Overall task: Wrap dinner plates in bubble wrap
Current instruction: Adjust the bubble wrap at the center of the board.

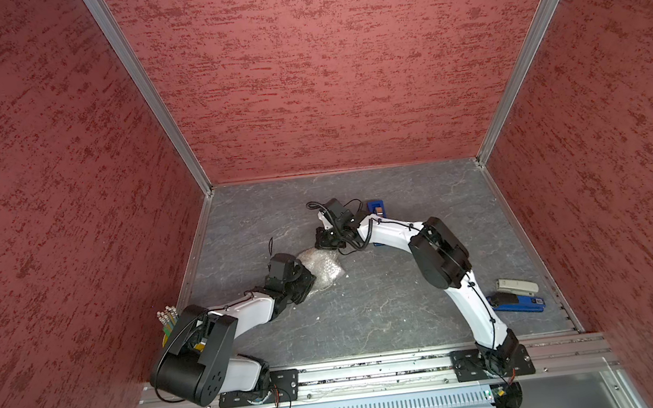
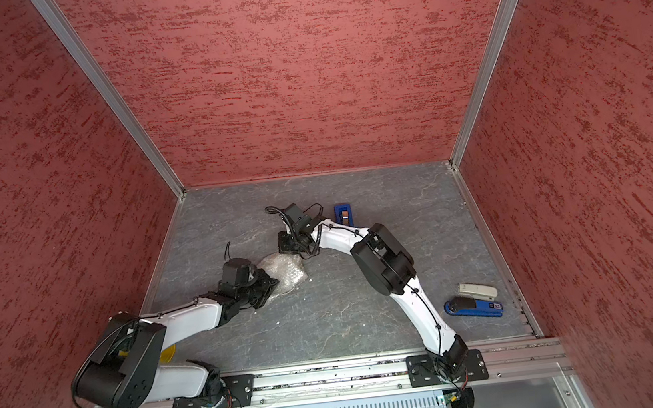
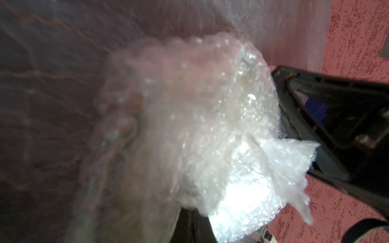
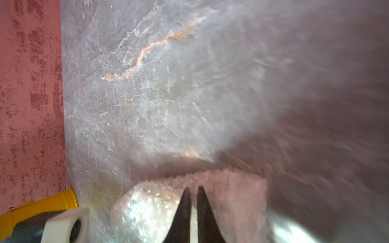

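While the bubble wrap (image 1: 324,270) lies gathered into a rounded, whitish bundle near the middle of the grey, veined table (image 1: 390,302), both arms reach to it, as both top views show.

Left tool (image 1: 311,283): at the bundle's left edge, on the side toward the base rail (image 1: 377,369). It is closed on the film, which bunches up around it and fills most of the left wrist view, with one loose flap standing free.

Right tool (image 4: 193,189): at the bundle's far edge, pointing down onto the film. Its two dark fingers stand narrow, with a thin slit between the tips; whether film is caught there cannot be told.

Dinner plate (image 4: 166,194): inside the bundle, seen only as a faint yellow-brown tint through the bubbles; its pattern cannot be made out.

Yellow pencil cup (image 1: 167,321): well to the left of the bundle, beside the left arm (image 1: 241,311), with pencils upright in it.

Blue block (image 1: 375,208): beyond the bundle, toward the back wall (image 1: 342,65), partly behind the right arm (image 1: 440,259).

Grey stapler (image 1: 517,286) and blue stapler (image 1: 516,302): well to the right of the bundle, side by side near the right wall (image 1: 627,179).
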{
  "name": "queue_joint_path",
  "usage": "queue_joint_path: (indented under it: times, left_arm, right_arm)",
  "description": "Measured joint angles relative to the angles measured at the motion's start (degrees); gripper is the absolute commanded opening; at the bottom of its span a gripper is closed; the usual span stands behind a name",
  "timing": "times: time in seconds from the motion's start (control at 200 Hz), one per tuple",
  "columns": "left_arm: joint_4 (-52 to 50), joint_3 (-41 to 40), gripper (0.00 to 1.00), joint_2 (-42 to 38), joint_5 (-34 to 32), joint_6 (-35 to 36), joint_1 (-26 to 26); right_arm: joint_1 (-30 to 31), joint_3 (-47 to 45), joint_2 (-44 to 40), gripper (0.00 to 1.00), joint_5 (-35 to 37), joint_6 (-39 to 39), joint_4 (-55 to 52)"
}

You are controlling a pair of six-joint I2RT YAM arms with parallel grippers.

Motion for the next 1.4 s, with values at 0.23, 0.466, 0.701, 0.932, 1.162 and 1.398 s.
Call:
queue_joint_path:
  times: [0.23,0.466,0.701,0.932,1.162,1.398]
  left_arm:
    - [-0.2,0.5,0.0,0.5,0.2,0.2,-0.5]
    - [0.4,1.1,0.0,1.6,0.8,0.5,-0.8]
    - [1.6,1.3,0.0,2.6,2.1,0.9,-0.5]
    - [1.9,1.7,0.0,3.3,3.2,0.9,-0.3]
    - [1.9,1.9,0.0,3.4,3.4,0.9,-0.3]
    - [-1.2,6.3,0.03,6.1,4.1,1.1,-0.3]
  right_arm:
    - [0.3,-13.7,-9.2,0.09,0.7,4.8,4.3]
    - [1.3,-14.6,-18.0,0.12,4.7,4.0,2.5]
    - [5.2,-13.2,-20.2,0.08,5.1,1.0,3.4]
    - [5.7,-11.6,-10.8,0.07,5.0,-0.1,1.7]
    - [3.5,-11.2,-8.0,0.08,4.7,0.2,1.8]
    - [3.1,-14.1,-7.5,0.07,1.7,3.2,7.0]
